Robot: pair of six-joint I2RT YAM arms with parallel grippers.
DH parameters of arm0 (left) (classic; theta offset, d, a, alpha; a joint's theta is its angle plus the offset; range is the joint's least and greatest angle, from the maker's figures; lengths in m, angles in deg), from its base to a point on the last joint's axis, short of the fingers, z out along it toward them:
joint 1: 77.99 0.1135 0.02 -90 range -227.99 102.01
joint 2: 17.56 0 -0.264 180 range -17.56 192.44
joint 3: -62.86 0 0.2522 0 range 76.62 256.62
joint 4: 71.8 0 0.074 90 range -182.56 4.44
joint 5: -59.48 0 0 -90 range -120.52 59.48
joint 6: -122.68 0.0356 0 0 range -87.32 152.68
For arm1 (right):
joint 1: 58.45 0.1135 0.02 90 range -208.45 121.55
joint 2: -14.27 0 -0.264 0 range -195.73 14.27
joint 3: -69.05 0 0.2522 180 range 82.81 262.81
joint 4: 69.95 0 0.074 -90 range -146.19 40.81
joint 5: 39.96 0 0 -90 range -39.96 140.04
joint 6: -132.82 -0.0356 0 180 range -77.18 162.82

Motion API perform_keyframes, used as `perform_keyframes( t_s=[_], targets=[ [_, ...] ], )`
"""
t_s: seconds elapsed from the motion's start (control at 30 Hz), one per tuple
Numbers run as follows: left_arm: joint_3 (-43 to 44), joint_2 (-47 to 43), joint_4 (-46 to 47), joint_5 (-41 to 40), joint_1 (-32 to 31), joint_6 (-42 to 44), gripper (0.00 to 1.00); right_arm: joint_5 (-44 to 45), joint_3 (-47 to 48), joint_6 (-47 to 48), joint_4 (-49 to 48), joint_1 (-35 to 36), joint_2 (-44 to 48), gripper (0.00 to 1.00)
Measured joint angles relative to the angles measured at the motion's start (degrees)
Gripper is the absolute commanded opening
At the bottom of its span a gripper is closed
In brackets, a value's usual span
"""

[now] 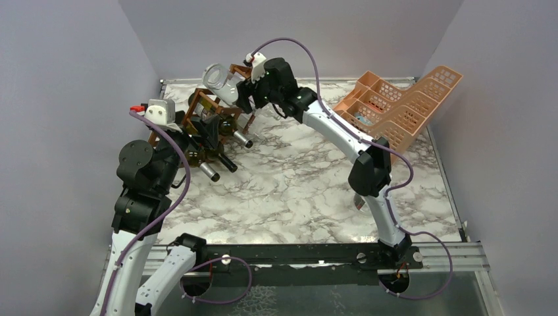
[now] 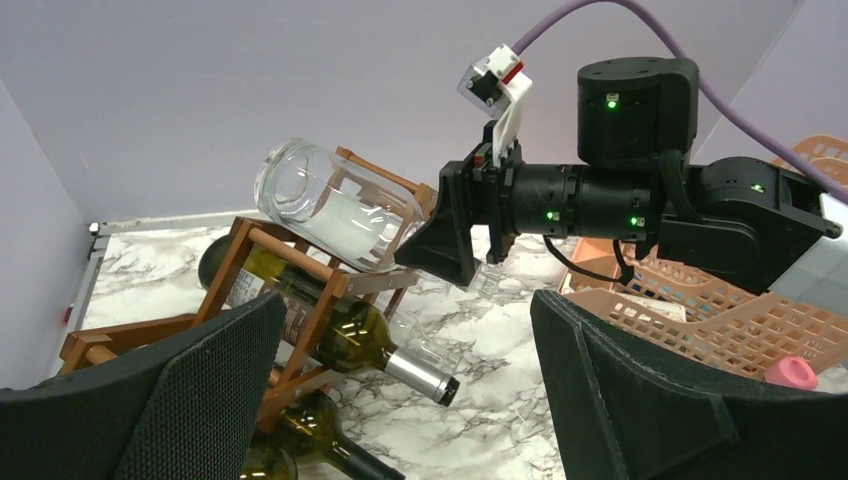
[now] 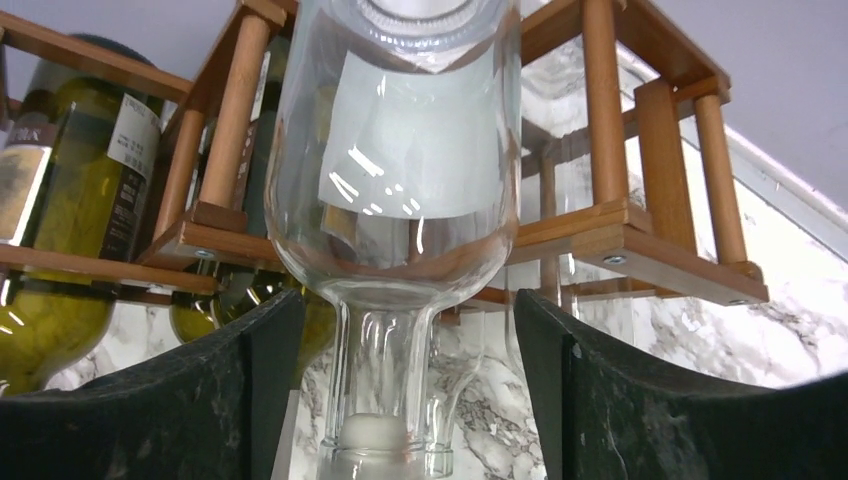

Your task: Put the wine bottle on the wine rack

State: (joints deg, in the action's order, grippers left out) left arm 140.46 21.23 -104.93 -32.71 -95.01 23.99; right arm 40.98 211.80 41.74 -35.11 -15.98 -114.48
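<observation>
Wrapping up the placing step, I'm guessing: the clear wine bottle (image 3: pixel 400 190) is lying in a top cell of the wine rack (image 3: pixel 620 235), with the right gripper (image 3: pixel 405 315) jaws partly apart around its neck, gripping nothing, and the left gripper (image 2: pixel 408 312) wide open and empty. Next I'm needing a straight back-off without bumping it. I'm counting at least two clear bottles, seemingly three green bottles (image 2: pixel 350 335), one rack and one peach basket (image 1: pixel 401 108).

The wine bottle (image 2: pixel 335 205) was clear glass with a plain white label. The wine rack (image 3: pixel 602 120) was warm brown wood. The bottles (image 2: pixel 350 335) lower in the rack were olive green with silver or black caps. The table (image 1: pixel 296 184) under the rack was white marble veined grey, and the basket (image 1: pixel 401 112) right of the rack was perforated peach-orange.
</observation>
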Motion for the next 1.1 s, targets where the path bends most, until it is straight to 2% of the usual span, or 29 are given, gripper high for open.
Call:
perform_keyframes(
  t_s=[0.33,0.43,0.53,0.8,1.1],
  targets=[
    [0.0,-0.11,0.0,-0.04,0.0,0.42,0.99,0.48,-4.68,-2.12,-2.67,-0.07,7.17,0.82],
    [0.0,-0.26,-0.02,-0.02,0.0,0.63,0.99,2.27,-11.15,-3.08,-3.74,-0.07,13.53,0.82],
    [0.0,-0.44,-0.02,0.02,0.0,1.01,0.99,5.51,-21.49,-3.82,-5.11,-0.07,22.6,0.82],
    [-1.49,-0.98,0.11,1.53,0.0,1.27,0.99,19.23,-48.72,-5.55,-5.44,-0.07,47.78,0.81],
    [-3.1,-0.9,1.18,4.33,-0.33,0.79,0.99,41.4,-63.34,-11.47,5.75,-0.07,66.27,0.81]
  ],
)
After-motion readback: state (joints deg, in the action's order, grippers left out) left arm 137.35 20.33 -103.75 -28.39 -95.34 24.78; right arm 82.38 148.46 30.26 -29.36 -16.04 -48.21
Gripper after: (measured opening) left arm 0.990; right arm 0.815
